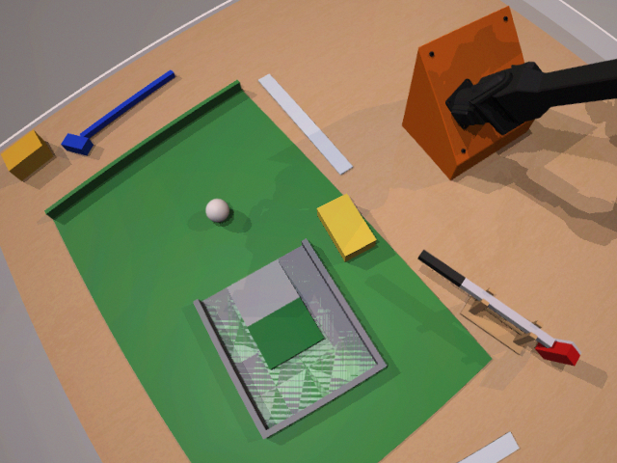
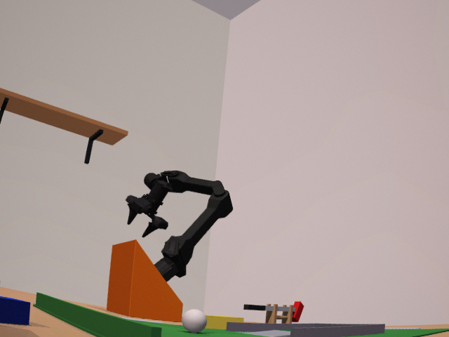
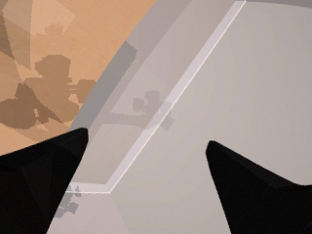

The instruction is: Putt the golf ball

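Note:
The red putter lies across a small wooden stand, with its black grip at one end and its red head at the other. The white golf ball rests on the green mat. The grey ramp leads up to the raised green, inside grey side and back walls. My gripper is open and empty, high above the orange base and away from the putter. It is outside the top view.
A yellow block sits at the mat's edge near the ramp. The orange wedge base carries the arm. A blue putter and another yellow block lie beyond the green rail. A wall shelf is at left.

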Controlling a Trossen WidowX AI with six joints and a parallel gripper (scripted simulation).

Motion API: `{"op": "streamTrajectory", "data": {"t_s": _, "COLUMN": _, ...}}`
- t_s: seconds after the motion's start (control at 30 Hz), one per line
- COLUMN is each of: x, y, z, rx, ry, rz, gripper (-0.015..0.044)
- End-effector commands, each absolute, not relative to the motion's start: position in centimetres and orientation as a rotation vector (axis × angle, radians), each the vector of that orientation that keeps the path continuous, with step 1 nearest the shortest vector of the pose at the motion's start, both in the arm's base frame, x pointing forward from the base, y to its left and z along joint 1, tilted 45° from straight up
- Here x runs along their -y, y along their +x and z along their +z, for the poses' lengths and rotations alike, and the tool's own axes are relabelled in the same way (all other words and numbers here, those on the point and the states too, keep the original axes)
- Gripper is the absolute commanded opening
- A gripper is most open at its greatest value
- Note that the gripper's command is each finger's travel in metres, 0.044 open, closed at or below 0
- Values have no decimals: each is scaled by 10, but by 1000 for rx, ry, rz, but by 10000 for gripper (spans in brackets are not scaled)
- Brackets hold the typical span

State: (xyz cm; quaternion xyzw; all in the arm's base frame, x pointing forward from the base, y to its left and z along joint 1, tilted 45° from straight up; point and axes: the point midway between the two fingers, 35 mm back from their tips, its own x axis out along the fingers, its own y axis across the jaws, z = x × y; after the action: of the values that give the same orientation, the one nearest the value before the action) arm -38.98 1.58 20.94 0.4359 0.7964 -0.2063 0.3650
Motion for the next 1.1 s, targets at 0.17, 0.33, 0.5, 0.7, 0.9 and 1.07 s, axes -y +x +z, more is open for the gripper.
{"op": "streamTrajectory", "data": {"t_s": 0.17, "x": 36, "y": -382, "z": 199, "rx": -2052, "ry": 930, "rz": -500, "gripper": 440}}
{"op": "streamTrajectory", "data": {"t_s": 0.33, "x": 120, "y": -352, "z": 182, "rx": -2023, "ry": 625, "rz": -428, "gripper": 440}}
{"op": "streamTrajectory", "data": {"t_s": 0.5, "x": 195, "y": -301, "z": 165, "rx": -1942, "ry": 349, "rz": -326, "gripper": 440}}
{"op": "streamTrajectory", "data": {"t_s": 0.7, "x": 262, "y": -220, "z": 150, "rx": -1821, "ry": 79, "rz": -208, "gripper": 440}}
{"op": "streamTrajectory", "data": {"t_s": 0.9, "x": 301, "y": -124, "z": 137, "rx": -1669, "ry": -147, "rz": -66, "gripper": 440}}
{"op": "streamTrajectory", "data": {"t_s": 1.07, "x": 308, "y": -47, "z": 127, "rx": -1526, "ry": -259, "rz": 30, "gripper": 440}}
